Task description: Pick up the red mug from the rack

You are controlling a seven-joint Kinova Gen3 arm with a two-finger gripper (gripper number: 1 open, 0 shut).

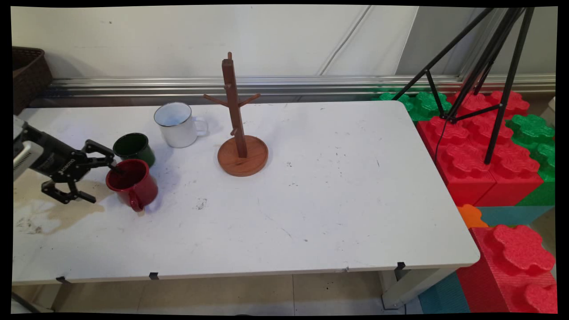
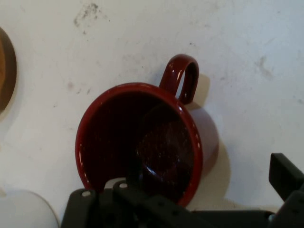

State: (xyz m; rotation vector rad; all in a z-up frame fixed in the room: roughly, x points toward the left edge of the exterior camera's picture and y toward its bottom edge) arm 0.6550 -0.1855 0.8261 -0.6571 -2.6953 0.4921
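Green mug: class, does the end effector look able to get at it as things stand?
Probably not directly. The open end effector straddles the red mug wall, one finger inside it, and the green mug sits close behind. From above, its mouth looks unobstructed.

The room is bright and the light is soft and even. My white table looks pale, almost washed out in the middle. Shadows are gentle. My red mug drops a soft gray shadow on the table beside it, and the wooden mug tree has just a faint one. From the camera on my hand, the red mug is quite sharp, with small shiny spots on its handle and a dark inside. The main view's edges bend a little, like a curved window.
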